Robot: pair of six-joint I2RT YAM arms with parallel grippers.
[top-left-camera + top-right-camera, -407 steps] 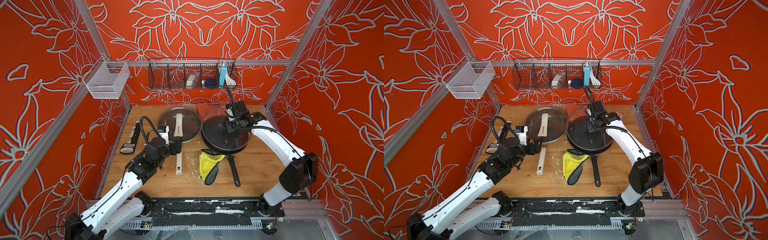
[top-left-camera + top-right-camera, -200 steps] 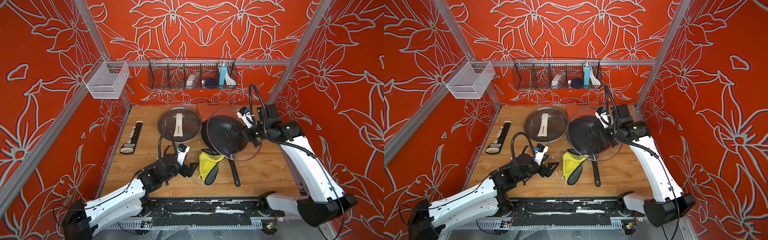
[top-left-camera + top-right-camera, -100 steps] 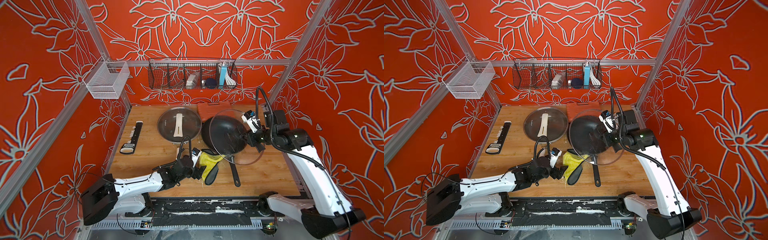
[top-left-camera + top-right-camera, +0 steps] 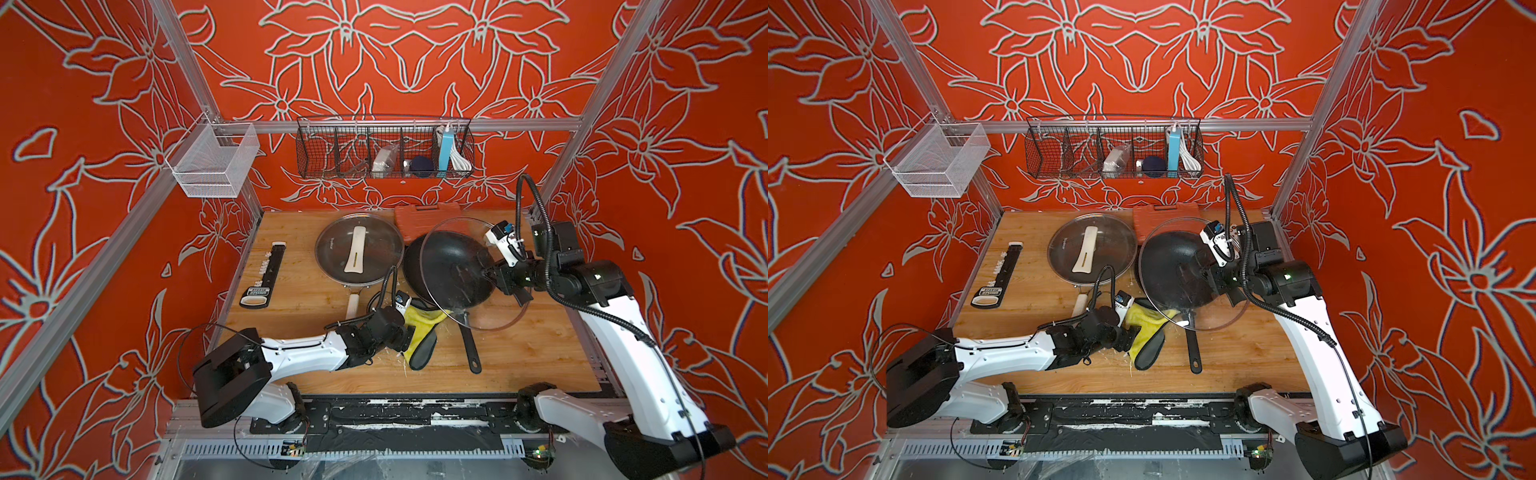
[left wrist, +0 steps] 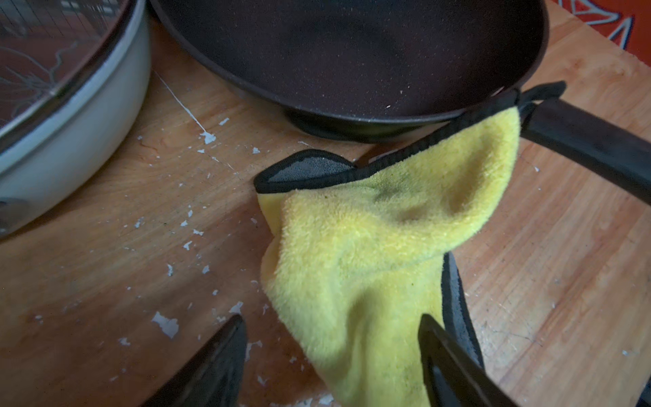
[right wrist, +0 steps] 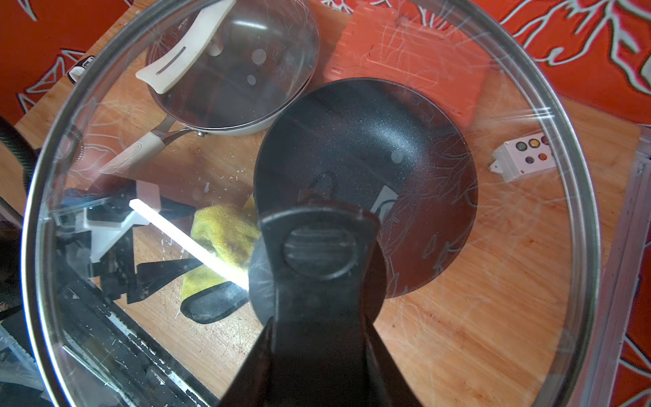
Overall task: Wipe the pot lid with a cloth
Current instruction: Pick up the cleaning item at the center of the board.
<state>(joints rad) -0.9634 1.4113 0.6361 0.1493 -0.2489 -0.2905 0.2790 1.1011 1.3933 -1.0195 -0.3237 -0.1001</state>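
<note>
My right claw (image 6: 318, 246) is clamped on the knob of the glass pot lid (image 4: 500, 316), holding it tilted on edge above the black pan (image 4: 449, 266), knob side toward that arm. The cloth (image 5: 370, 239) lies bunched on the desk (image 4: 540, 353) just in front of that pan, one black-edged corner leaning on the pan's rim beside the pan handle (image 5: 581, 141). My left claw (image 5: 331, 320) is down at the cloth's near end with its jaws apart. One finger sits on each side of the yellow pile, and neither is pressing it yet.

The step in hand, as I judge it, is taking hold of the cloth. To do it well I would sink a little lower so the fingers take a thick fold rather than surface fluff, then close firmly. A dark flap shows under the yellow, and I cannot tell whether it is the cloth's own reverse or a separate thing, so I would watch that nothing extra comes up. I would lift straight up to free the corner from the rim, then bring a broad wad to the glass, with the right arm bracing the lid against the push
</note>
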